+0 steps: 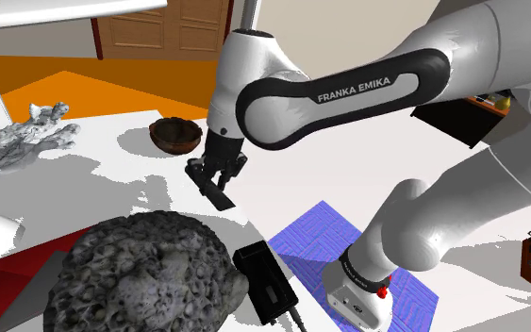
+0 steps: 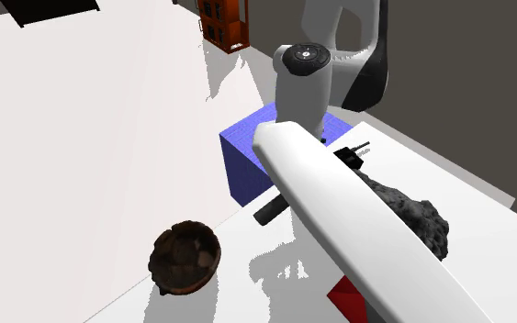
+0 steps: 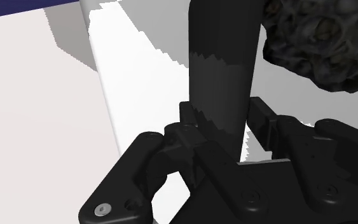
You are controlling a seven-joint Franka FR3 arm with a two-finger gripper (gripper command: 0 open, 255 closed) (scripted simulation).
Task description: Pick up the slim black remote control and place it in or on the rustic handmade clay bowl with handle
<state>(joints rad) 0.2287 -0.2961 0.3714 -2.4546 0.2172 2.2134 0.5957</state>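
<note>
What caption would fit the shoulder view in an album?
Black gripper, shut on a slim black remote, near a dark brown bowl.

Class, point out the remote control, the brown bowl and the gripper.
remote control (image 3: 225, 70): wrist view, middle of its long dark body.
brown bowl (image 1: 176, 144): shoulder view, its front outer wall.
gripper (image 1: 218, 174): shoulder view, midway between its fingertips.

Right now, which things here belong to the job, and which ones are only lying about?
Job: black remote control, clasped in the gripper; brown bowl.
Lying about: grey pitted rock; black boxy device; grey branching piece; red block.
</note>
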